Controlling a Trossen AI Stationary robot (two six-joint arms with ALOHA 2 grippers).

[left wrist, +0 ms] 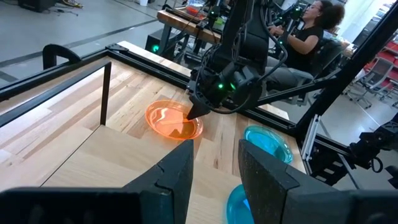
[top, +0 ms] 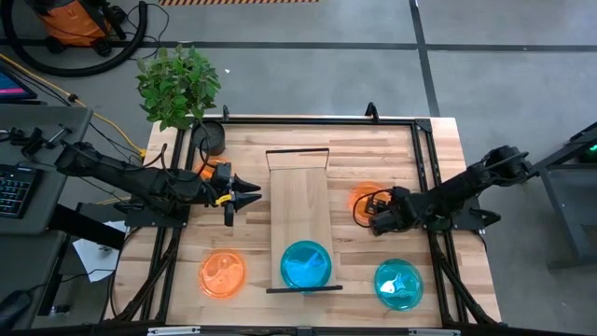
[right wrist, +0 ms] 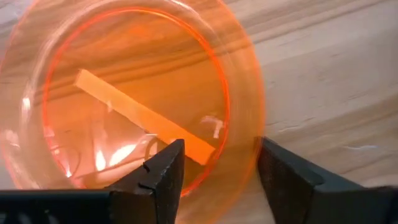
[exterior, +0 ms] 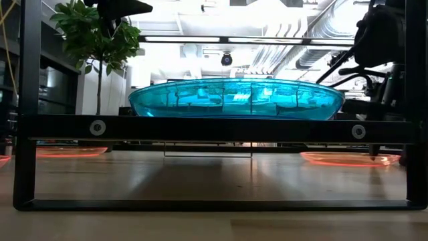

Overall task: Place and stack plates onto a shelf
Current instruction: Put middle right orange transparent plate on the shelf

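The shelf (top: pixel 300 201) is a light-wood plank lying along the middle of the table. One teal plate (top: pixel 306 264) sits on its near end and fills the low view (exterior: pixel 234 99). A second teal plate (top: pixel 398 283) lies on the table at the near right, and an orange plate (top: pixel 223 273) at the near left. Another orange plate (top: pixel 366 198) lies flat on the table right of the shelf. My right gripper (right wrist: pixel 221 155) is open over this plate's rim. My left gripper (top: pixel 252 194) is open and empty, left of the shelf. My right gripper comes slanting down from the table's right at the orange plate's rim (right wrist: pixel 249 134), one finger (right wrist: pixel 165 171) over the inside of the plate and one finger (right wrist: pixel 283 177) outside it. I cannot tell whether either finger touches the plate, which lies flat on the table.
A black metal frame (top: pixel 308 119) runs around the tabletop. A potted plant (top: pixel 177 84) stands at the far left corner. The shelf's dark end bar (exterior: pixel 221 128) crosses the low view. A person (left wrist: pixel 311 31) sits beyond the table.
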